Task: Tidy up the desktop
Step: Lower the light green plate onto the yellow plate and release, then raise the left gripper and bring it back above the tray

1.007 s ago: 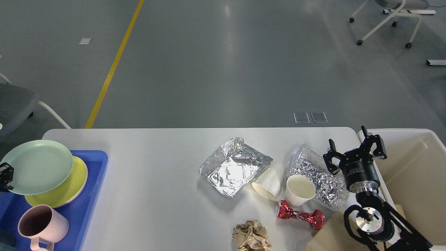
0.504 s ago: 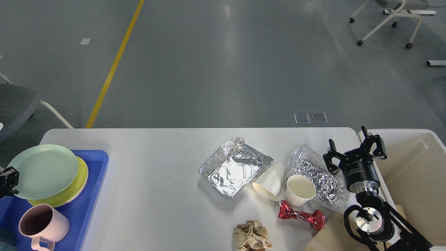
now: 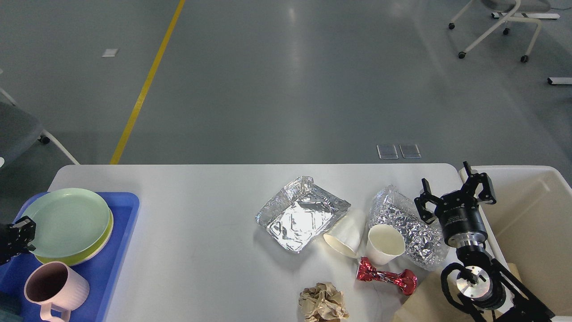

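The white desktop (image 3: pixel 201 201) carries litter on its right half: a flattened foil tray (image 3: pixel 301 214), a crumpled foil lump (image 3: pixel 415 232), a paper cup lying on its side (image 3: pixel 344 235), an upright paper cup (image 3: pixel 384 243), a red foil wrapper (image 3: pixel 386 277) and a crumpled brown paper ball (image 3: pixel 322 304). My right gripper (image 3: pixel 453 192) is open and empty, just right of the foil lump. My left gripper (image 3: pixel 20 235) grips the left rim of a pale green plate (image 3: pixel 67 221), which sits over a yellow plate (image 3: pixel 103 239).
A blue tray (image 3: pixel 120 259) at the left edge holds the plates and a pink mug (image 3: pixel 53 286). A cream bin (image 3: pixel 536 214) stands off the right edge. A brown paper sheet (image 3: pixel 420 302) lies at the bottom right. Chairs stand on the floor beyond.
My left gripper has moved right with the green plate, bringing it more squarely over the yellow plate. The right arm and the litter have not moved.
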Available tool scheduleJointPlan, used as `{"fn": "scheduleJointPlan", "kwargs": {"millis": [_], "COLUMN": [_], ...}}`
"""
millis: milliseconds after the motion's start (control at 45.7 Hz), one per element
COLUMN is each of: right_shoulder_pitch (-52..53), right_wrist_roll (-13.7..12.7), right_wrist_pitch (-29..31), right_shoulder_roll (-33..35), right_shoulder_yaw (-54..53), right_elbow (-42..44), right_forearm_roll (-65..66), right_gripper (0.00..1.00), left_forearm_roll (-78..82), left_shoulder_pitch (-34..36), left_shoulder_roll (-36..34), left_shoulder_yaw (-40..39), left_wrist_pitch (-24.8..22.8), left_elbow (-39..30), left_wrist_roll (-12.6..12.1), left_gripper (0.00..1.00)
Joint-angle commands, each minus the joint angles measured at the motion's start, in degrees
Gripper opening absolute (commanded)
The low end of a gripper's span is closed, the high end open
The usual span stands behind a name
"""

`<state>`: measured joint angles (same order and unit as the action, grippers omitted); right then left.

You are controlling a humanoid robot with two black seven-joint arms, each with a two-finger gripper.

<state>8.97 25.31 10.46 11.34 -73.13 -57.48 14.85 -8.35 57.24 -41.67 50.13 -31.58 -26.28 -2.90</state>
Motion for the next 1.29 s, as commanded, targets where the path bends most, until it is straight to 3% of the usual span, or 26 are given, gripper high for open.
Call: {"fn": "scheduleJointPlan", "kwargs": {"millis": [0, 131, 263, 635, 898, 1051, 1270], "right_shoulder_pitch": [0.00, 0.00, 0.00, 0.00, 0.00, 0.09, 0.09], "right_wrist_roll": [0.00, 0.00, 0.00, 0.00, 0.00, 0.00, 0.00], "right_wrist_pitch": [0.00, 0.00, 0.00, 0.00, 0.00, 0.00, 0.00], "right_shoulder_roll": [0.00, 0.00, 0.00, 0.00, 0.00, 0.00, 0.00], "right_shoulder_yaw": [0.00, 0.00, 0.00, 0.00, 0.00, 0.00, 0.00], "right_elbow": [0.00, 0.00, 0.00, 0.00, 0.00, 0.09, 0.09], "right_forearm_roll": [0.00, 0.00, 0.00, 0.00, 0.00, 0.00, 0.00], "right_gripper": [1.00, 1.00, 1.00, 1.00, 1.00, 1.00, 1.00], "left_forearm_roll": [0.00, 0.00, 0.00, -0.52, -0.44, -0.35, -0.26], "left_shoulder_pitch": [-0.28, -0.28, -0.28, 1.30, 9.73, 7.90, -1.06], "left_shoulder_roll": [0.01, -0.08, -0.08, -0.78, -3.50, -4.12, -3.42], "left_shoulder_yaw": [-0.03, -0.12, -0.12, -0.03, -1.26, -13.72, -48.60], "left_wrist_pitch": [0.46, 0.55, 0.55, 0.29, -0.42, -0.50, -1.73], "left_elbow": [0.00, 0.00, 0.00, 0.09, 0.18, 0.00, -0.08], "left_wrist_roll": [0.09, 0.09, 0.09, 0.70, 0.44, 0.18, 0.18], "left_gripper": [0.33, 0.54, 0.67, 0.83, 0.95, 0.96, 0.96]}}
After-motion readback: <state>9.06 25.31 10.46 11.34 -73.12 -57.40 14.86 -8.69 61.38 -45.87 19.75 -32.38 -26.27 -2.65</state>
